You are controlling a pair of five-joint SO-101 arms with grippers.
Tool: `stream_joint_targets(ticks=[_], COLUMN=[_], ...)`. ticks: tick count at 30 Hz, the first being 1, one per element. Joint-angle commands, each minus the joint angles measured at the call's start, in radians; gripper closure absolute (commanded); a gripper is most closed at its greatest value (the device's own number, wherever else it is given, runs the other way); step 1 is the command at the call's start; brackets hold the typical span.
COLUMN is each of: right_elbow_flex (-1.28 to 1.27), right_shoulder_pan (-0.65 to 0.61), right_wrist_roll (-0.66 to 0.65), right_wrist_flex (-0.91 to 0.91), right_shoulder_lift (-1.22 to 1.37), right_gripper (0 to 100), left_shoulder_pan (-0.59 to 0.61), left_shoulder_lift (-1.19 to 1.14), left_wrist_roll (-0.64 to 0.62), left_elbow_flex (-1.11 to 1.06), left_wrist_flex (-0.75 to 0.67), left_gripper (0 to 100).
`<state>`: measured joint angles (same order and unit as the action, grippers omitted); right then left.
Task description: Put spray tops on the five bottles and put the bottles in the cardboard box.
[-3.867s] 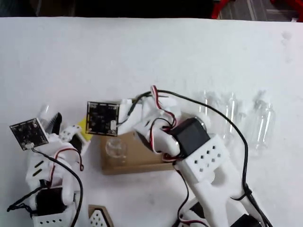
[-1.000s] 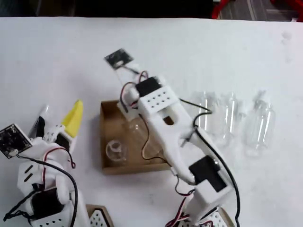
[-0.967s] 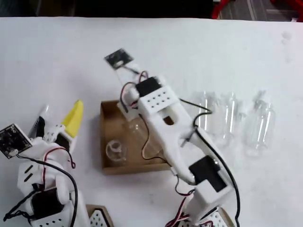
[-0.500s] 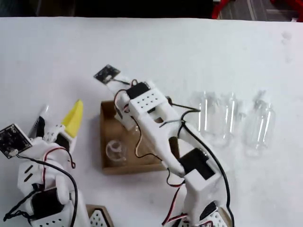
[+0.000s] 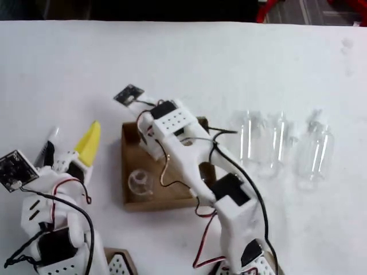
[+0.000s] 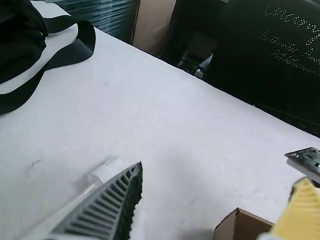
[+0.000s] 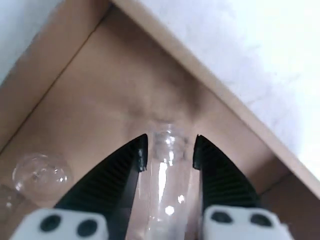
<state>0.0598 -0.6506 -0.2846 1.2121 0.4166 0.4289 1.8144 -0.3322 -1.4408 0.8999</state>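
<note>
The right wrist view shows what the arm hides from above: the right gripper [image 7: 169,150] clasps a clear bottle [image 7: 162,180] by its neck, low inside the cardboard box [image 7: 75,70], near an upright bottle [image 7: 39,172]. From above, that arm stretches over the box's right half, while the left gripper [image 5: 69,146] sits left of the box, fingers spread wide.

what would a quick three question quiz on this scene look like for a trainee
1. True or false: the left gripper is shut.
2. Where is the right gripper? A) over the cardboard box B) touching the left gripper C) folded back at its base
3. Fill in: the right gripper grips a clear ___.
Key: 1 false; 2 A; 3 bottle.
</note>
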Motion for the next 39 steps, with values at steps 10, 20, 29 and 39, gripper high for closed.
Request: stream_joint_targets(ticks=[10, 20, 29, 39], right_elbow_flex=[0.157, 0.588, 0.766, 0.562], right_shoulder_pan=[-0.004, -0.002, -0.008, 0.076], right_wrist_roll=[-0.012, -0.012, -0.005, -0.009], right_wrist_flex=[0.074, 0.383, 0.507, 0.492], right_shoulder_lift=[0.039, 0.033, -0.208, -0.429], right_gripper=[96.8, 98.2, 98.2, 98.2], left_shoulder_pan=[-0.005, -0.005, -0.004, -0.004], left_shoulder_lift=[0.01, 0.01, 0.01, 0.01], left_wrist_roll=[-0.005, -0.005, -0.005, -0.005], left_elbow_flex=[0.003, 0.003, 0.003, 0.003], left_wrist_flex=[-0.031, -0.031, -0.031, -0.031], left_gripper=[58, 58, 58, 58])
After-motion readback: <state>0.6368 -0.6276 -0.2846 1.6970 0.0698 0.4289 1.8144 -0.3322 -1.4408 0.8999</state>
